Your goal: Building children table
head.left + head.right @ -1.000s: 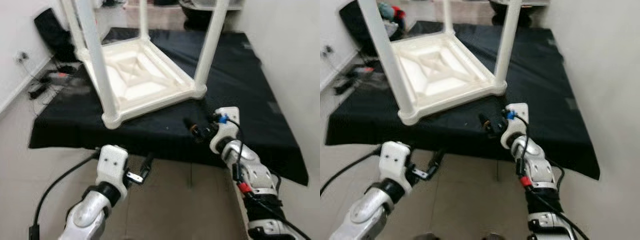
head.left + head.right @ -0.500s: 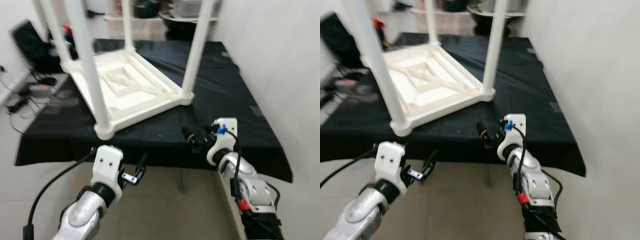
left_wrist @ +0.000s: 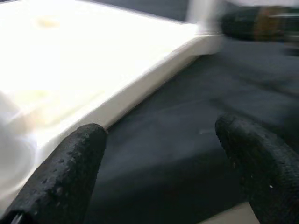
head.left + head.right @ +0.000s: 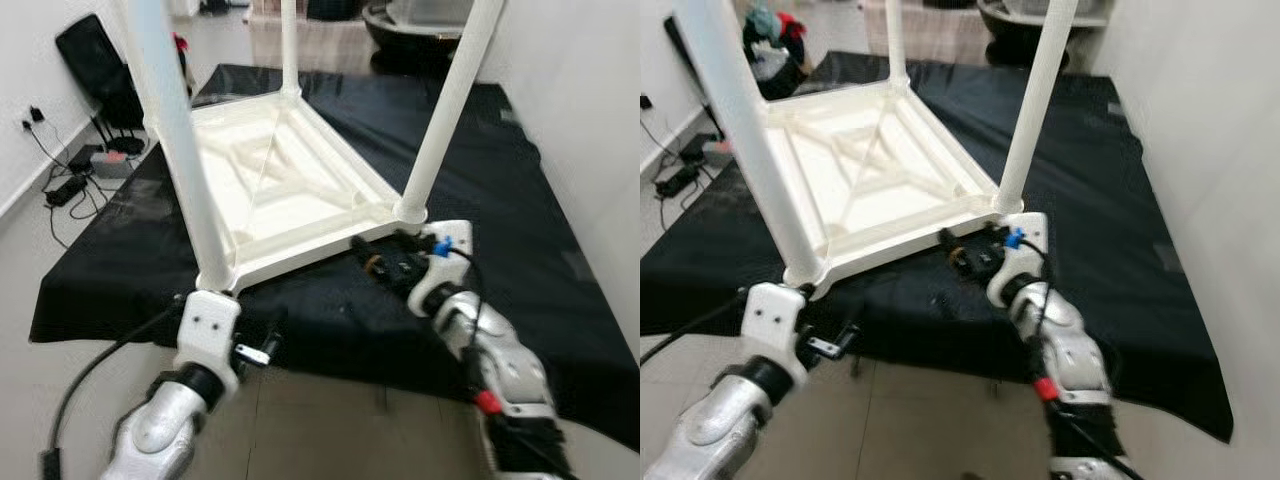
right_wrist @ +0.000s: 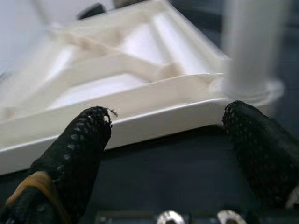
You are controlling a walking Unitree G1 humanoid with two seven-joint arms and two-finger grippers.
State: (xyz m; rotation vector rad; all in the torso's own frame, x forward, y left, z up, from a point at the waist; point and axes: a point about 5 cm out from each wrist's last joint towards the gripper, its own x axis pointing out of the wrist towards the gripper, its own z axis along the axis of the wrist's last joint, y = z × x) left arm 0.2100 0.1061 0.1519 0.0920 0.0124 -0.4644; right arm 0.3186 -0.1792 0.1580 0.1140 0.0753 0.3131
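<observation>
A black cloth [image 4: 520,200] covers the low surface that carries everything here, and it serves as the landmark. On it, toward the left and middle, lies the white children's table [image 4: 290,190], upside down: its ribbed underside faces up and its round legs rise out of the corner sockets. The near-left leg [image 4: 175,130] stands above the cloth's front edge; the near-right leg [image 4: 445,110] stands further in, toward the middle of the cloth. Off the cloth's left edge, on the floor, lie a power strip and cables [image 4: 70,185].

The right end effector [image 4: 385,265] reaches over the cloth from the front, just beside the table's near rim and the socket of the near-right leg. In the right wrist view its two black fingers [image 5: 70,154] are spread apart with the white rim between and beyond them, holding nothing. The left end effector [image 4: 262,345] hangs at the cloth's front edge, below the near-left corner; its fingers [image 3: 65,172] are likewise parted and empty, aimed along the rim.

The risk, as I judge it, is a push instead of a grip: the table rests loosely on smooth cloth, so a finger nudging the rim could slide it or bunch the fabric. Pressing sideways on a leg might also tilt it in its socket, if it is not fully seated.
</observation>
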